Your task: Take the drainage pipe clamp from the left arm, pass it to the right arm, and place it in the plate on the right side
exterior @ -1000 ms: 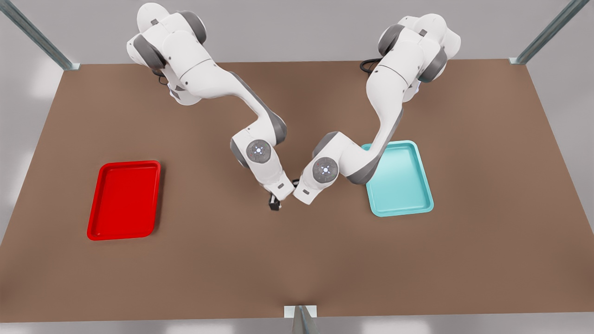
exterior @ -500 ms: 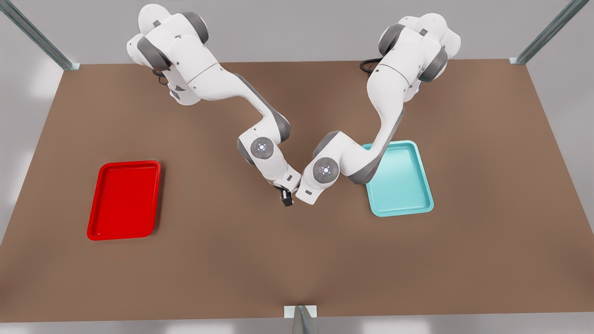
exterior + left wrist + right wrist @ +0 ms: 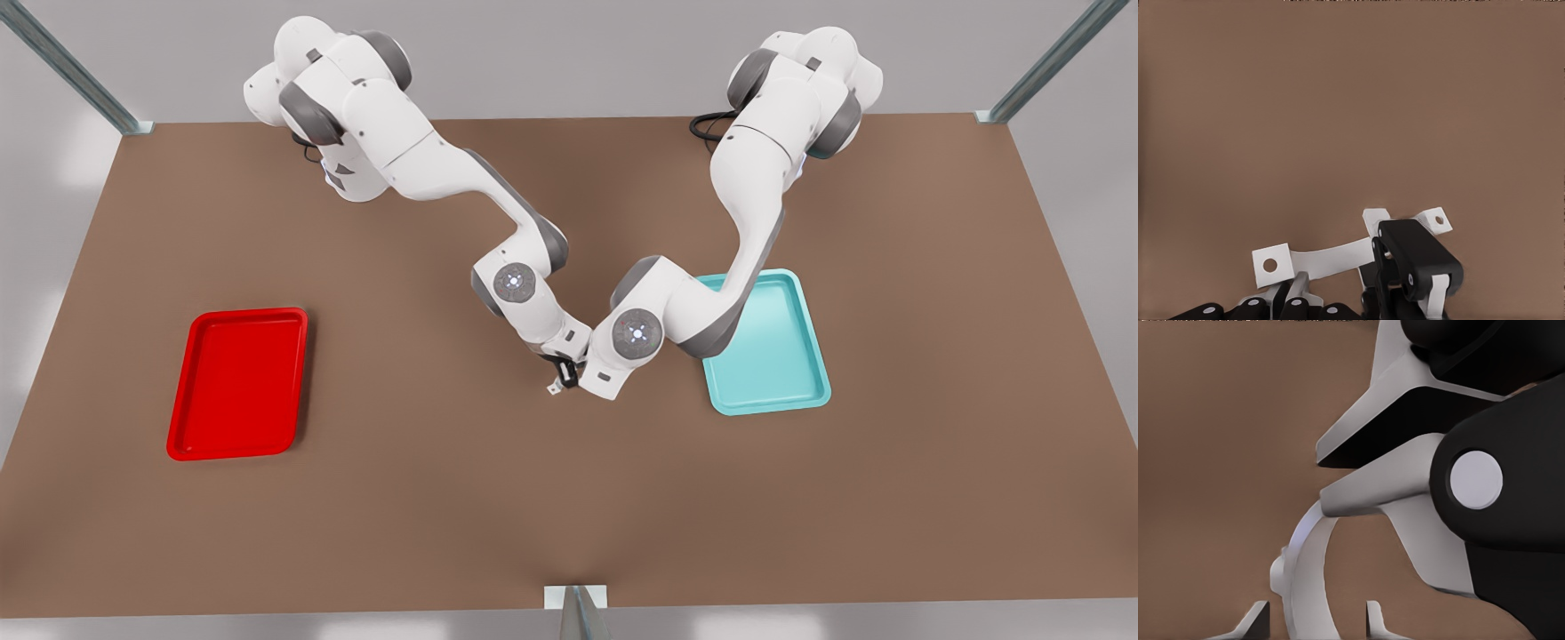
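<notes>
Table [image 3: 569, 498]: brown.
Plate [image 3: 238, 384]: near the table's edge on the front view's left.
Right gripper [image 3: 560, 377]: has moved in over table centre, fingers apart astride the strap.
Left gripper [image 3: 1295, 295]: clamped on the drainage pipe clamp [image 3: 1331, 257], above table centre.
Handover judged imminent.

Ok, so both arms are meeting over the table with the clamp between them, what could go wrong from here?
1. The right tool is open, its fingertips either side of the thin clamp. If the left tool lets go before it closes, the clamp would likely drop onto the table.
2. The two tools sit very close together, so they could knock and shift the clamp.
</notes>
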`<state>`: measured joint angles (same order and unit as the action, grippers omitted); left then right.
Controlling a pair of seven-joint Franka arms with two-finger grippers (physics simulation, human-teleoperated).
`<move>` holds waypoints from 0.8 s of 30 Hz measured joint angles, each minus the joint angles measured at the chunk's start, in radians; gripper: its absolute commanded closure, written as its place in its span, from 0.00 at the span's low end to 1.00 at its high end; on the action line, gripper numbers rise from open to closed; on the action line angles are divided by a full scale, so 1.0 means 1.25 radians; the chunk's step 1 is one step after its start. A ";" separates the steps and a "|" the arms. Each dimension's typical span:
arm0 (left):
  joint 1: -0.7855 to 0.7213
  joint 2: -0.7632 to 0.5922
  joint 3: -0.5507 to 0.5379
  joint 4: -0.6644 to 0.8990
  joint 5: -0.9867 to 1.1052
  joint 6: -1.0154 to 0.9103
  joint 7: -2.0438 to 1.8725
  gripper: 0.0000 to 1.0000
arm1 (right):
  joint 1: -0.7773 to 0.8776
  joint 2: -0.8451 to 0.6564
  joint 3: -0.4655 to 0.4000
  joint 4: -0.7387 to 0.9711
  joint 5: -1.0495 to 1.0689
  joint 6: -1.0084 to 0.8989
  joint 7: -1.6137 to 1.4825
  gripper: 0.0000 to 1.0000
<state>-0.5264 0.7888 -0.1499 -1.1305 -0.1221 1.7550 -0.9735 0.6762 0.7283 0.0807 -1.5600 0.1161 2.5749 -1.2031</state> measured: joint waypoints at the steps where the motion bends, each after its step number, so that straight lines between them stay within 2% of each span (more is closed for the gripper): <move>1: 0.000 0.000 0.000 0.001 0.000 -0.002 -0.001 0.79 | 0.000 0.002 0.000 0.001 0.000 0.002 -0.003 0.79; 4: 0.001 0.000 0.000 0.003 -0.001 -0.005 -0.004 0.79 | -0.002 0.004 0.001 0.005 -0.008 0.006 -0.013 0.79; 5: 0.001 0.000 0.001 0.003 -0.002 -0.005 -0.005 0.58 | -0.002 0.004 0.001 0.005 -0.011 0.007 -0.015 0.79; 6: 0.001 -0.001 0.000 0.004 -0.004 -0.005 -0.005 0.00 | -0.003 0.003 0.001 0.005 -0.013 0.007 -0.018 0.79; 10: 0.015 -0.003 -0.005 0.025 -0.013 -0.023 -0.003 0.00 | -0.001 -0.002 0.002 0.008 -0.021 0.007 -0.026 0.79; 14: 0.199 -0.030 -0.012 0.082 -0.023 -0.113 0.032 0.00 | -0.032 -0.010 0.001 -0.001 -0.057 -0.002 -0.035 0.79; 17: 0.343 -0.041 -0.012 0.109 -0.029 -0.171 0.067 0.00 | -0.156 -0.056 0.001 -0.010 -0.069 -0.060 -0.064 0.79; 20: 0.408 -0.073 -0.014 0.114 0.030 -0.249 0.137 0.00 | -0.322 -0.128 -0.003 -0.044 -0.076 -0.156 -0.127 0.79; 21: 0.437 -0.096 -0.046 0.115 0.061 -0.282 0.164 0.00 | -0.381 -0.155 -0.005 -0.068 -0.078 -0.182 -0.152 0.79; 22: 0.455 -0.123 -0.072 0.106 0.085 -0.312 0.190 0.00 | -0.443 -0.173 -0.006 -0.081 -0.079 -0.206 -0.180 0.79; 23: 0.444 -0.213 -0.068 -0.014 0.104 -0.312 0.215 0.00 | -0.512 -0.184 -0.007 -0.087 -0.080 -0.227 -0.211 0.79; 24: 0.391 -0.299 -0.025 -0.130 0.117 -0.301 0.238 0.00 | -0.578 -0.193 -0.008 -0.090 -0.081 -0.246 -0.244 0.79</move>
<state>-0.0374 0.4154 -0.1806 -1.2929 0.0245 1.3792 -0.6763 -0.0463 0.4871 0.0711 -1.6720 0.0147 2.2672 -1.5079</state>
